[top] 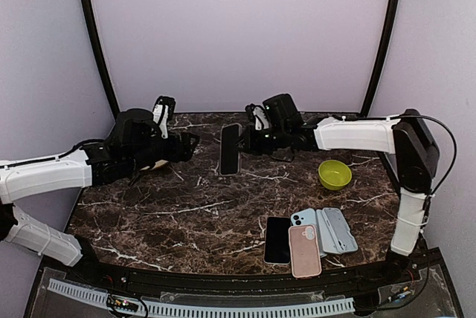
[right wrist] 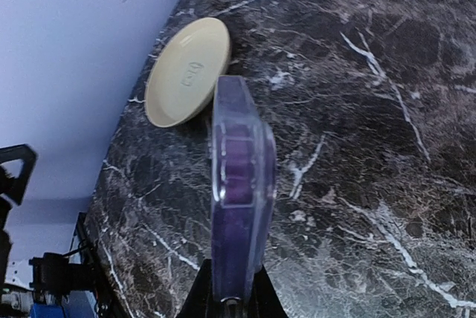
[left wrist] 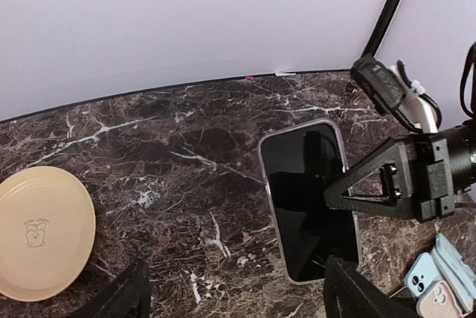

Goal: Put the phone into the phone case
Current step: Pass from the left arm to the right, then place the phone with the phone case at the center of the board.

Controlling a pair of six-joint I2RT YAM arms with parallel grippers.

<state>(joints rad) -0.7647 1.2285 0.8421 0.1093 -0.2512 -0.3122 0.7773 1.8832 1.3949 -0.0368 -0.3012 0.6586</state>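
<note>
Dark marble table [top: 149,214]; both arms reach to its far middle. Right gripper [top: 249,140] is pinched closed on one long edge of the phone [top: 230,148], which it holds off the table near the back, screen facing the left arm. Left gripper [top: 192,144] faces it from just beside, jaws spread wide and empty, not touching. The right wrist view shows the phone edge-on inside a clear case [right wrist: 239,184], purple body visible through the rim. Judgement: the seating step looks done or nearly so, though I cannot tell whether all four corners are snapped home. The next move calls for checking the corners, pressing any proud one in with the left fingers while the right hand braces, then lowering it flat. Nothing but the held phone stands between the two grippers. A cream plate [left wrist: 44,232] lies under the left arm's side and could be clipped if that arm swings low. A yellow-green bowl [top: 335,174] sits below the right forearm. Well apart at the near edge lies a heap: black phone [top: 277,240], pink case [top: 305,251], light blue phone [top: 303,218], grey-blue cases [top: 338,230]. None is in the way.
</note>
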